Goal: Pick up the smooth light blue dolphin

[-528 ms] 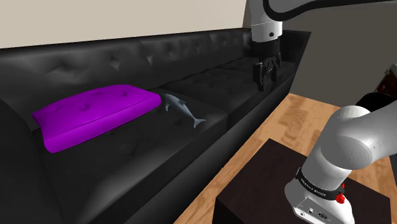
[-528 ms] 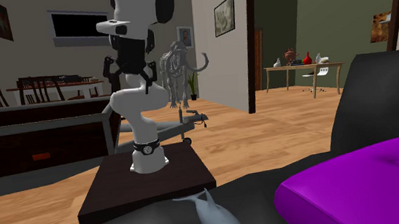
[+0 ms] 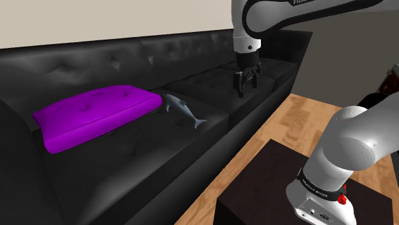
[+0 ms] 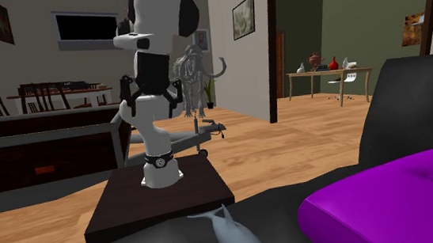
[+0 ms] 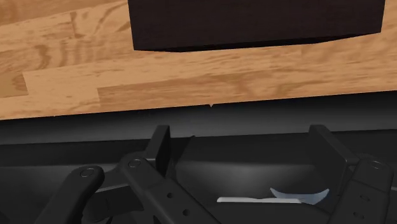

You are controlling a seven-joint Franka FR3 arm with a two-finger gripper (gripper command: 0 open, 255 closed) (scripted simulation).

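Observation:
The light blue-grey dolphin (image 3: 183, 109) lies on the black sofa seat (image 3: 211, 89), right beside a purple cushion (image 3: 96, 115). My gripper (image 3: 246, 85) hangs open over the seat to the shoulder view's right of the dolphin, well apart from it and holding nothing. In the wrist view the two fingers (image 5: 159, 141) stand wide apart around the gripper (image 5: 242, 141), above dark leather; a pale blue sliver (image 5: 299, 195) shows low between them. In the second exterior view the dolphin (image 4: 236, 236) pokes up at the bottom edge, with the cushion (image 4: 396, 198) to its right.
The sofa backrest (image 3: 128, 61) runs behind the seat, and an armrest closes the far end. My dark stand (image 3: 281, 192) sits on the wooden floor (image 3: 300, 121) in front of the sofa. A mammoth figure (image 4: 195, 75) and a low cabinet (image 4: 42, 146) stand across the room.
The gripper has moved to the shoulder view's left and dropped lower over the seat, closer to the dolphin. The dolphin and cushion have not moved.

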